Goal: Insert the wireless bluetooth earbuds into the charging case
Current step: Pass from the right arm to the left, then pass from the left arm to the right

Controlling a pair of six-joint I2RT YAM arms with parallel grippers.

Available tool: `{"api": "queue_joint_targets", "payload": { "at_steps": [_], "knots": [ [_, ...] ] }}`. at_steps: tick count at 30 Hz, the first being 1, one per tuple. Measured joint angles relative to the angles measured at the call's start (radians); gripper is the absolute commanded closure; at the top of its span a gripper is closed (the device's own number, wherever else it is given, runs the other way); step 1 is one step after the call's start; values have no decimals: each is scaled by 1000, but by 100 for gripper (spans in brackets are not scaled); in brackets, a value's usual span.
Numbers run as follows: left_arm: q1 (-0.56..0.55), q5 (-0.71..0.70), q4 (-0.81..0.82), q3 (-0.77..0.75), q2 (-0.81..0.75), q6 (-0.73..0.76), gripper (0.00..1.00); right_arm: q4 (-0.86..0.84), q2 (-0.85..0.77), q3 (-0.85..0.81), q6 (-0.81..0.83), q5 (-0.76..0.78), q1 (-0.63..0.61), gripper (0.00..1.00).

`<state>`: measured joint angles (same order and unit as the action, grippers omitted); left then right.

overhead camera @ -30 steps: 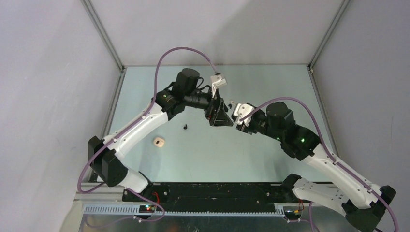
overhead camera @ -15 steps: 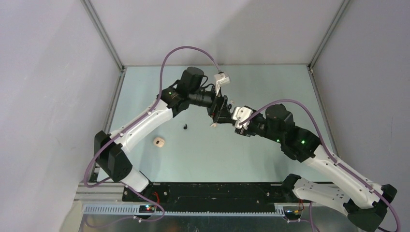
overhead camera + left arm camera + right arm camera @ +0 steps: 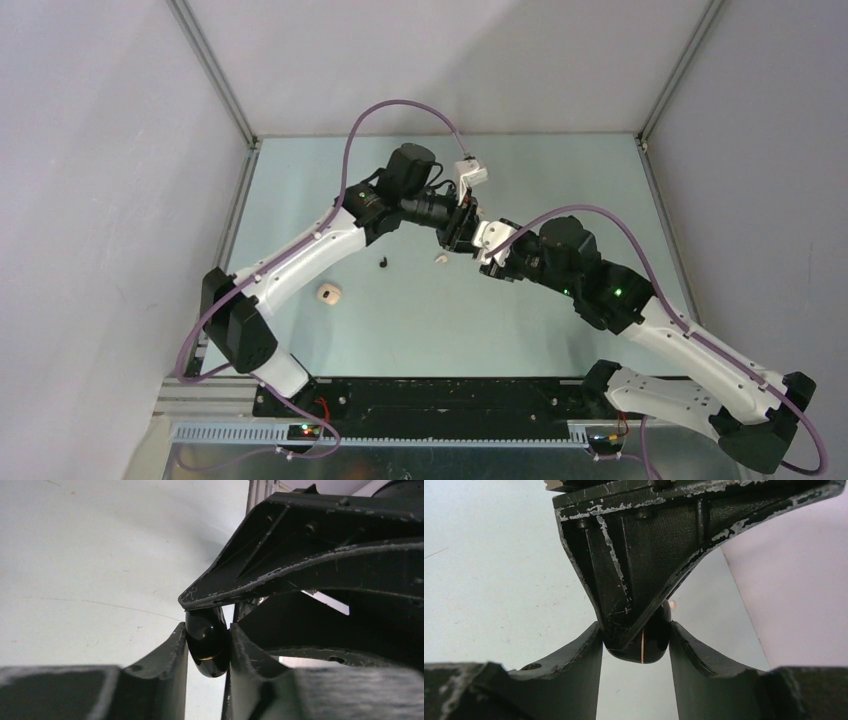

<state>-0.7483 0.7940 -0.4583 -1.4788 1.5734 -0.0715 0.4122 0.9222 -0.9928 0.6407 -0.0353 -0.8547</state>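
Left gripper (image 3: 207, 636), spread wide a second ago, has closed: its fingers now pinch the glossy black case (image 3: 208, 652) from both sides. Right gripper (image 3: 634, 630) is unchanged and likewise clamps the case, so both hold it at upper centre of the top view, over the table (image 3: 560, 170). A black earbud (image 3: 384, 263) lies loose left of centre. A pale bud (image 3: 438, 258) lies just below the grippers. Probable meaning: a handover, or a two-handed opening of the lid; both visible buds await insertion.
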Motion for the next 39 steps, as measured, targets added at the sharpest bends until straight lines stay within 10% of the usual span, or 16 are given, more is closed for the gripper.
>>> {"api": "queue_joint_targets", "payload": {
  "at_steps": [11,24,39],
  "knots": [
    [-7,-32,-68,-12,1,67,81,-22,-16,3,-12,14,2,1],
    [-7,-26,-372,-76,-192,449,80,197,-19,-186,-132,-548,292,8],
    [-18,21,-383,13,-209,515,80,142,66,-157,-301,-798,257,21]
  ]
}}
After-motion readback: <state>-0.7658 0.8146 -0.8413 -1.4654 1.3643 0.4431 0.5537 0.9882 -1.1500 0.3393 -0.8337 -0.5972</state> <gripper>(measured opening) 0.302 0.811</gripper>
